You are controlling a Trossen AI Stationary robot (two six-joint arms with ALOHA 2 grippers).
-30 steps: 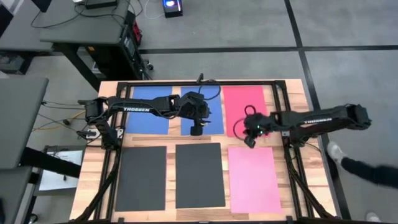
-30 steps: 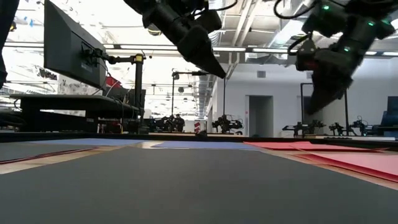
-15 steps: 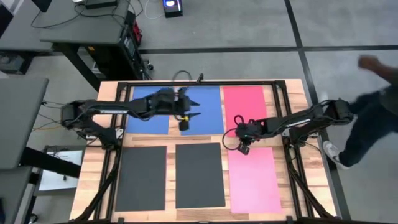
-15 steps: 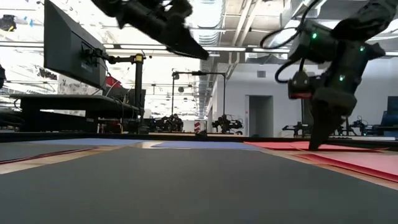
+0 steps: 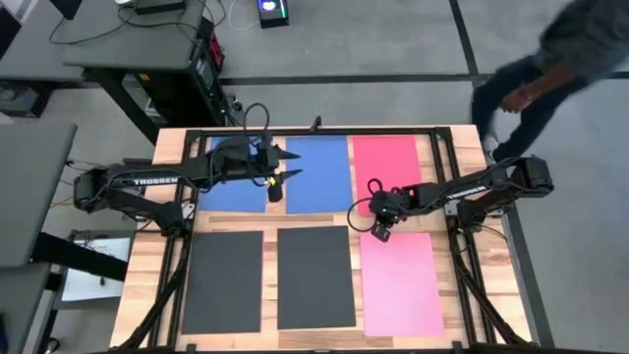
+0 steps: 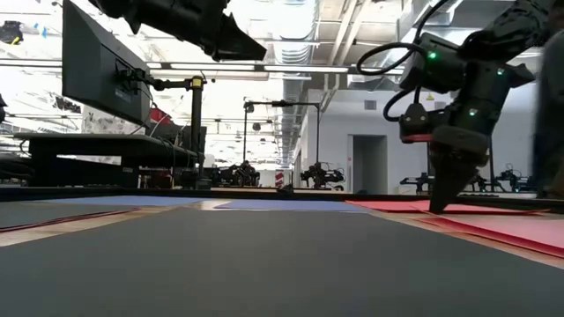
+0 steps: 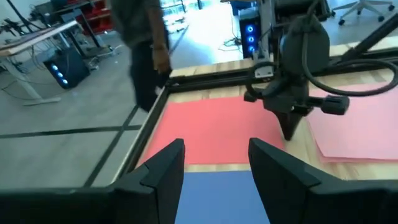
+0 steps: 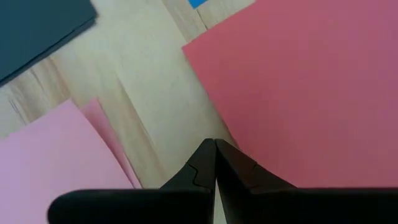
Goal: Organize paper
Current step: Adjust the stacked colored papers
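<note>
On the wooden table [image 5: 169, 211]: thin flat paper sheets [image 5: 316, 275], blue, red, pink, dark grey. Right gripper [image 5: 380, 232], jaws shut, tip down at red sheet's [image 8: 311, 81] corner. Left gripper [image 5: 276, 190] above blue, jaws parted, empty. Wrist close-up shows the pink stack's offset edges.

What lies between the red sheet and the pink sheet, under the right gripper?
A bare strip of wooden table separates red sheet from pink sheet; the shut right gripper hangs over it, clearest in the right wrist view.
</note>
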